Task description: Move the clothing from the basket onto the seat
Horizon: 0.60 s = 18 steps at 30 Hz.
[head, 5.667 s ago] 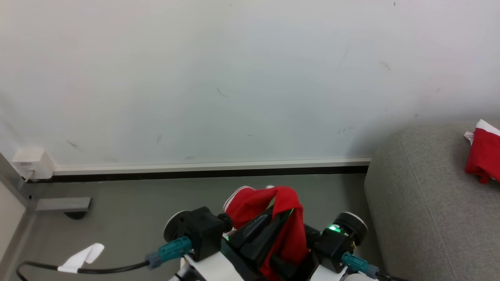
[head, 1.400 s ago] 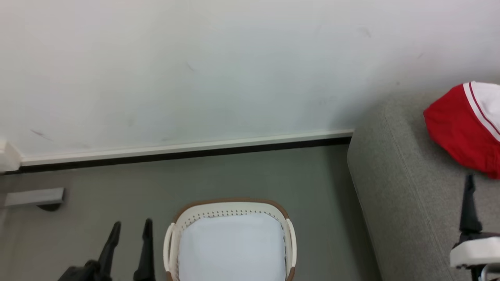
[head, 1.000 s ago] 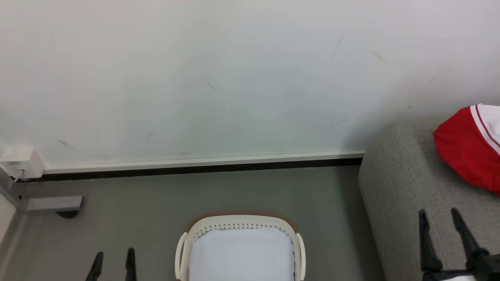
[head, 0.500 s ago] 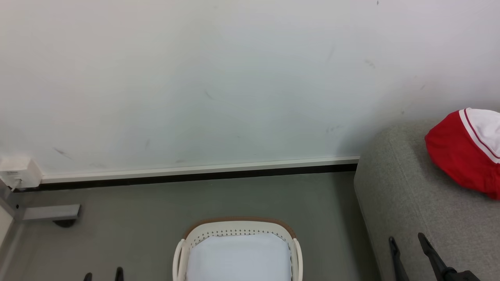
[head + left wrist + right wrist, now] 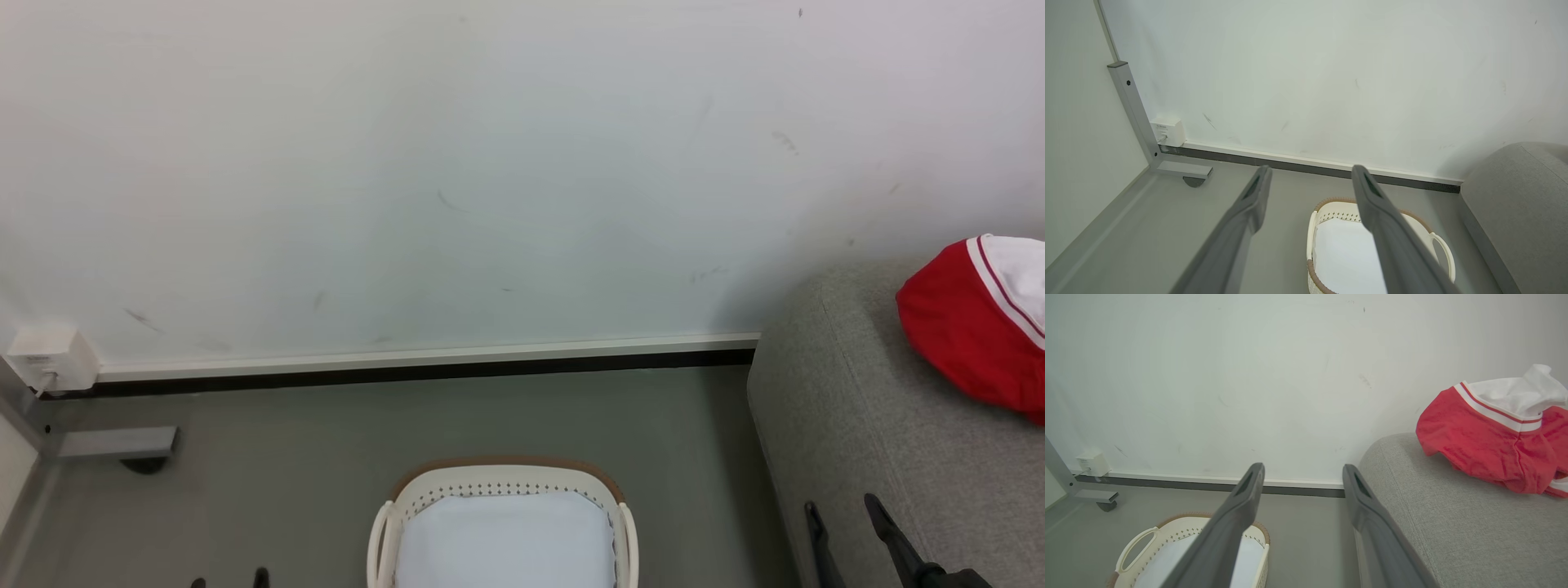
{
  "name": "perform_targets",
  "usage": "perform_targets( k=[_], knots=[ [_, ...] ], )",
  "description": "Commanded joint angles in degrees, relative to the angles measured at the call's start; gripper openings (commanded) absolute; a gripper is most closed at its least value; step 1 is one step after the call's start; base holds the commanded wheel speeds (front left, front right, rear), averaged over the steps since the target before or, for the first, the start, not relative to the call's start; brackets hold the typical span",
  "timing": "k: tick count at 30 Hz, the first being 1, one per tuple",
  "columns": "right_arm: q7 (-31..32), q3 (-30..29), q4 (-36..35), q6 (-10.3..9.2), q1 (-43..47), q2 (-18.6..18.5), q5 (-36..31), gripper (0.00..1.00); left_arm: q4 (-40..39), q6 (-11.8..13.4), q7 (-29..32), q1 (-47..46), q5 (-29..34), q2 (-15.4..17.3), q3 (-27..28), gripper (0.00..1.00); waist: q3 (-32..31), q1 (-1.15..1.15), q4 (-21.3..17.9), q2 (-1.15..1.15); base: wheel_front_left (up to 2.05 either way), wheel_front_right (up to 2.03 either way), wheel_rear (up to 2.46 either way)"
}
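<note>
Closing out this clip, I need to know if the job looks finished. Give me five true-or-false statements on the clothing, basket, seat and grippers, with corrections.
1. The clothing lies on the seat. True.
2. Red fabric lies in the basket. False: what shows of its inside is the pale liner.
3. The right gripper is shut on the clothing. False: its fingers are spread, hold nothing and are apart from the clothing.
4. The left gripper is open. True.
5. The basket stands on the seat. False: it stands on the floor beside the seat.
</note>
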Motion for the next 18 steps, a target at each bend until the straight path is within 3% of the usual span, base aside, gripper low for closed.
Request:
perform_targets(
  k=[1,15,16,18],
  knots=[
    [-0.19,0.08,0.18,-0.15,-0.32,-0.16,0.15,1.0,0.01,-0.3,-0.02,-0.37,0.84,0.11,0.24,1.0,-0.03,0.0,-0.02,0.0,0.0,0.0,0.0],
    [-0.19,0.14,0.7,-0.15,-0.46,-0.16,0.64,1.0,-0.39,-0.93,-0.02,-0.5,0.55,0.01,0.02,1.0,-0.34,0.0,-0.53,0.0,0.0,0.0,0.0],
    [0.01,0.23,0.5,0.0,-0.05,0.0,0.47,0.0,-0.12,-0.74,0.01,-0.26,0.7,-0.12,-0.16,0.0,-0.35,0.0,-0.53,0.0,0.0,0.0,0.0],
    [0.14,0.3,1.18,0.0,0.45,0.08,0.62,0.0,0.9,-0.73,0.15,-0.12,0.55,-0.43,-0.26,0.0,-0.34,0.0,-0.53,0.0,0.0,0.0,0.0]
  ],
)
